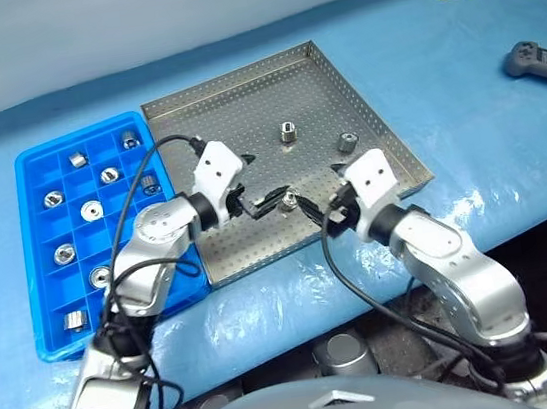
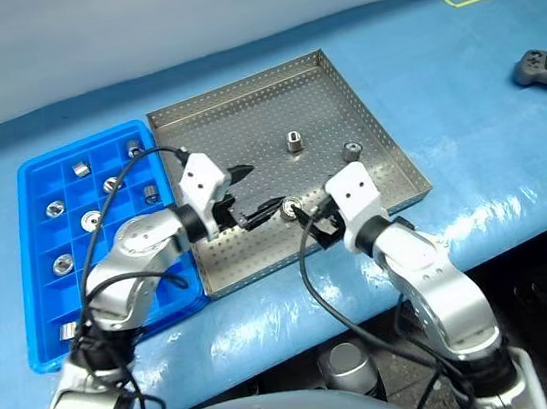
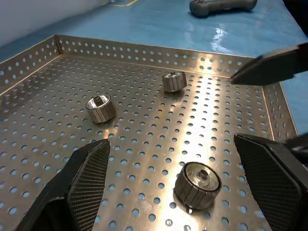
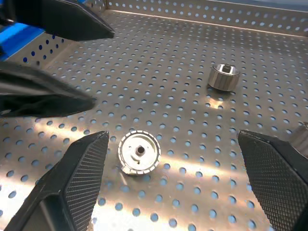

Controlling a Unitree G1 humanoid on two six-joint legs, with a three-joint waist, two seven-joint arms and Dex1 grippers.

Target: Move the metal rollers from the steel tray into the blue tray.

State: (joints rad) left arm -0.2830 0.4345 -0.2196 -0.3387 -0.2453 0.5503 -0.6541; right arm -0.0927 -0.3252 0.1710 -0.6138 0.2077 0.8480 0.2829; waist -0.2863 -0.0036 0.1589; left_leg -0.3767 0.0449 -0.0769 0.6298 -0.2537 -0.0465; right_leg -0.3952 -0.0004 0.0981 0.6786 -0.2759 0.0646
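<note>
Three rollers are what I count on the steel tray point(image 1: 239, 98): one near its middle point(image 1: 287, 133), one at about three o'clock point(image 1: 348, 140), one toward six o'clock point(image 1: 291, 199) between my grippers. At nine o'clock the blue tray point(image 1: 38, 235) holds several more. Left gripper point(image 1: 255, 182) and right gripper point(image 1: 325, 194) both stand spread, gripping nothing.

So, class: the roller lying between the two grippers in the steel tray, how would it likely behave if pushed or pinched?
The roller looks like solid shiny metal, so probably heavy for its size and rigid. It rests on a flat end, so a push would likely slide it, not roll it. Its ribbed side may help grip.
</note>
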